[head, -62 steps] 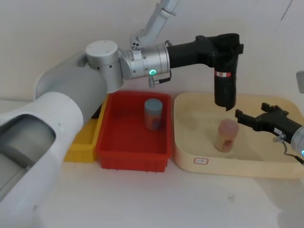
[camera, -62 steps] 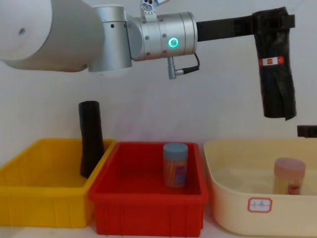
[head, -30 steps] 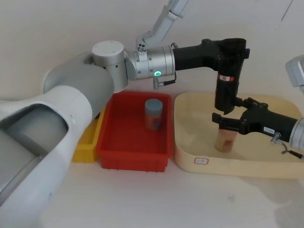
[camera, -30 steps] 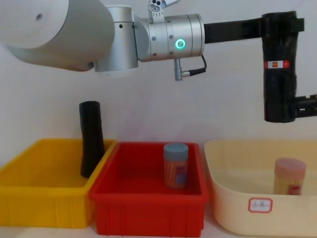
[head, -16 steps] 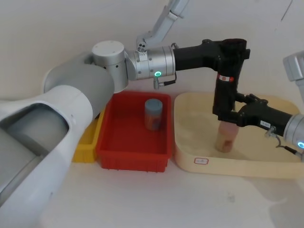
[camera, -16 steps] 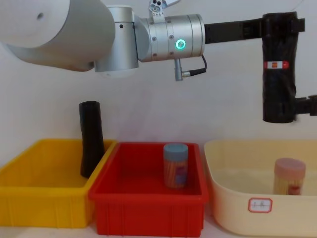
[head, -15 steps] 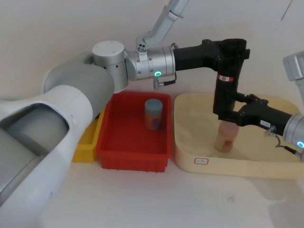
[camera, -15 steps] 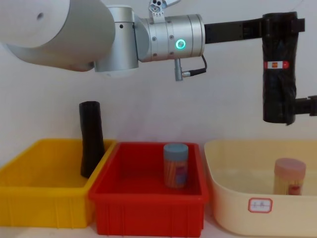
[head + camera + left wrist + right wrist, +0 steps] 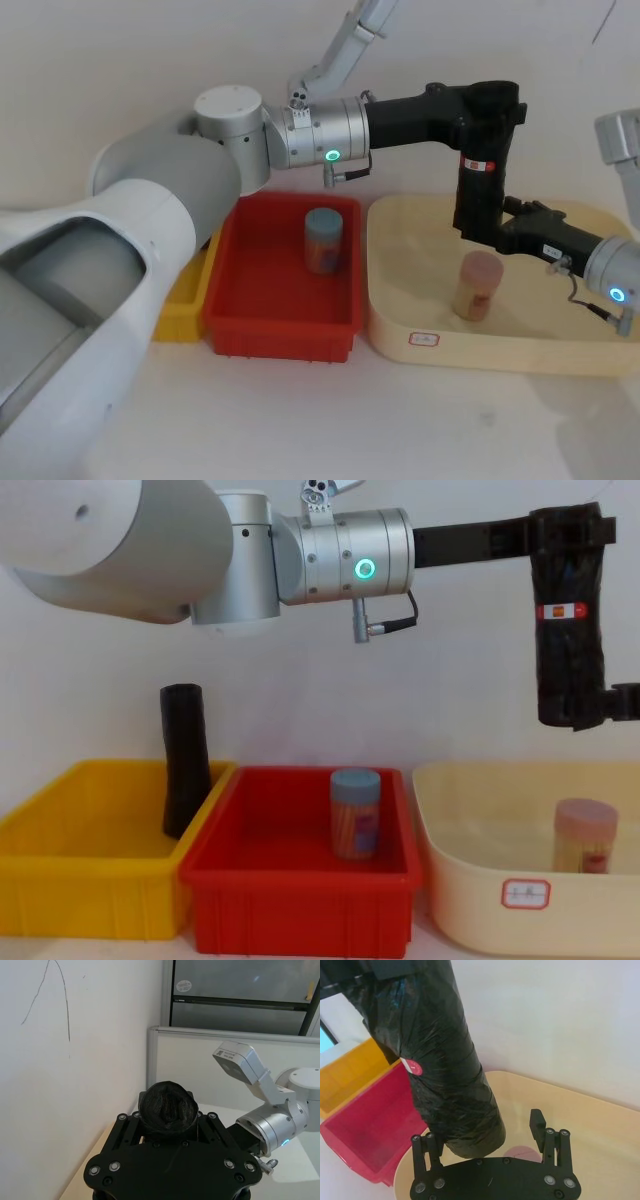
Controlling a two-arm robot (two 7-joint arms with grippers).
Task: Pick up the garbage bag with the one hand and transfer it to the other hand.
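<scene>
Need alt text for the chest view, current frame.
The left gripper holds the garbage bag by its top, hanging upright above the cream tub, with the right gripper at its lower end. Below sit a red bin and a yellow bin.

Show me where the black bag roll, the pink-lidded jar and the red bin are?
garbage bag [image 9: 570, 650], chest view, on its crinkly middle below the label band.
pink-lidded jar [image 9: 477, 285], head view, on its side wall.
red bin [image 9: 300, 905], chest view, on its front wall.

no readable text; labels on garbage bag [image 9: 569, 630] and cream tray [image 9: 470, 900] illegible.
</scene>
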